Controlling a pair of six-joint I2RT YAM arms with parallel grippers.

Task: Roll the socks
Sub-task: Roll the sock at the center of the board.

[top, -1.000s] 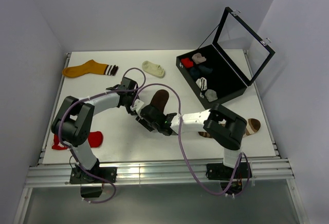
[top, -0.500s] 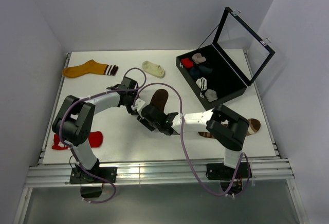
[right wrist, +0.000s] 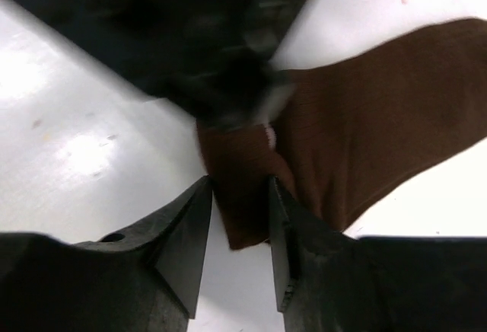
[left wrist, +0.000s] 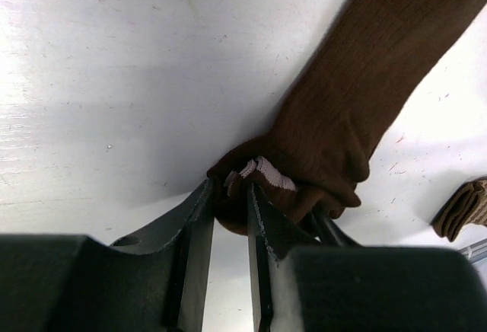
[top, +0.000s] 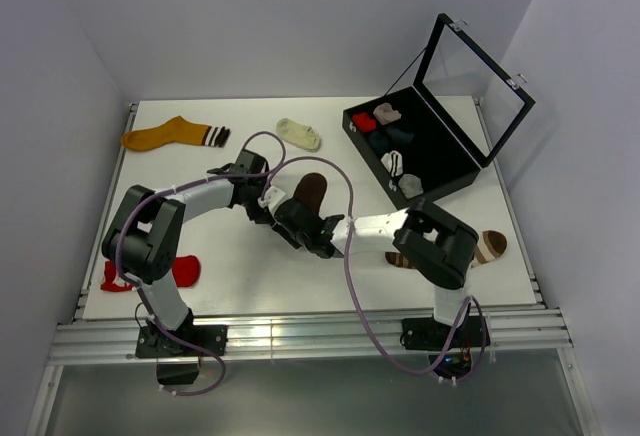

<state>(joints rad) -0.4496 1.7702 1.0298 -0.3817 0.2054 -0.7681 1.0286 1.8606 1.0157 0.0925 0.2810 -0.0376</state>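
The dark brown sock (top: 313, 188) lies mid-table, its toe pointing away from the arms. My left gripper (top: 270, 203) and right gripper (top: 297, 220) meet at its near end. In the left wrist view my left gripper (left wrist: 228, 192) is shut on the bunched cuff of the sock (left wrist: 358, 96), with a pale stripe (left wrist: 268, 173) showing at the fold. In the right wrist view my right gripper (right wrist: 238, 187) is closing on a folded edge of the same sock (right wrist: 380, 103). A red sock (top: 186, 270) lies near the left arm's base. A cream ankle sock (top: 298, 134) lies at the back.
An orange sock with a striped cuff (top: 168, 135) lies at the back left. An open black case (top: 452, 178) holding several rolled socks stands at the back right. Another brown striped sock (top: 490, 246) lies at the right, behind the right arm.
Both grippers have stayed on the brown sock's near end. The right gripper has shifted slightly away from the table's near edge, closer to the left gripper.
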